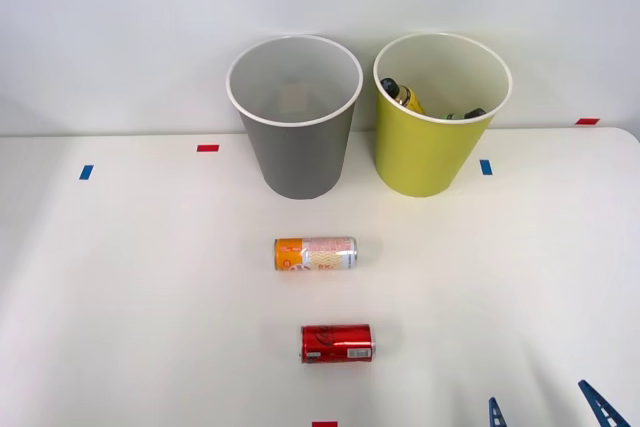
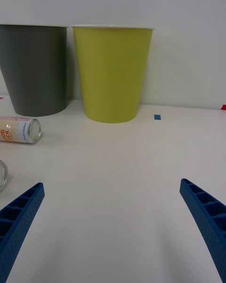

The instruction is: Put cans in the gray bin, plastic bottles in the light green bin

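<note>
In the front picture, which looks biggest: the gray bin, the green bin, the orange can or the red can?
1. Gray bin and light green bin: alike, can't rank.
2. Orange can.
3. Red can, slightly shorter-looking.

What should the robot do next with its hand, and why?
Probably move the open right gripper left toward the red can, the nearer one. Both it and the orange can lie on the table, the gray bin looks empty, and bottles already sit in the green bin.
</note>
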Robot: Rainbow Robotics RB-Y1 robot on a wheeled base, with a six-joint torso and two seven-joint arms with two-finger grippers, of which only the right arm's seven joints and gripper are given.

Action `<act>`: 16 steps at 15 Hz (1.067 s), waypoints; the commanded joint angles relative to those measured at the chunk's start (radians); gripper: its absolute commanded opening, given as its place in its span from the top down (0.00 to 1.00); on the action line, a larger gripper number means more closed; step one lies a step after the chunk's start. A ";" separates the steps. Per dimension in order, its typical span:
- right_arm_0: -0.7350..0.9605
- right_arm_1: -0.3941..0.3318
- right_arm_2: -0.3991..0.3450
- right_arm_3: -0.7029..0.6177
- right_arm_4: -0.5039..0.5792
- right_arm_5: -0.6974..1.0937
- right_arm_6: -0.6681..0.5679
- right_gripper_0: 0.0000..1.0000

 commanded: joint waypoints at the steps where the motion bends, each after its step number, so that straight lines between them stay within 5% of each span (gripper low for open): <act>1: 0.000 0.000 0.000 0.000 0.000 0.000 0.000 0.00; 16: 0.000 0.000 0.000 0.000 0.000 0.000 0.000 0.00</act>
